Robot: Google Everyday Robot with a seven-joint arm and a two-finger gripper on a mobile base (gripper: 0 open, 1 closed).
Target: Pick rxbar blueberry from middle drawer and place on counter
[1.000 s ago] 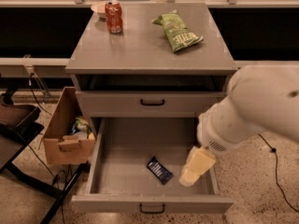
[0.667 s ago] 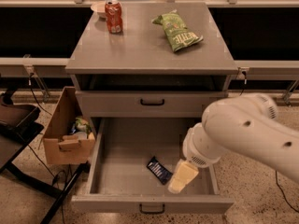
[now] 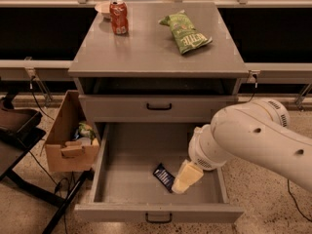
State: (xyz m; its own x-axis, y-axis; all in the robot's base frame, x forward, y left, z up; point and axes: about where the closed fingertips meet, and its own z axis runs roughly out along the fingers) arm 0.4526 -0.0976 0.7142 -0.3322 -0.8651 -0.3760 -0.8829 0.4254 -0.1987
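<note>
The rxbar blueberry, a small dark blue bar, lies flat on the floor of the open middle drawer, right of centre. My gripper reaches down into the drawer from the right on the big white arm. Its pale tip sits right beside the bar's right end, seemingly touching it. The counter is the grey top of the cabinet above.
On the counter stand a red soda can, a green chip bag and a pale bowl behind the can. A shut drawer front is above the open one. A cardboard box stands on the floor at the left.
My arm has swung left and down into the drawer, bringing the gripper from the drawer's right side up against the blue bar. The bar has not moved.
</note>
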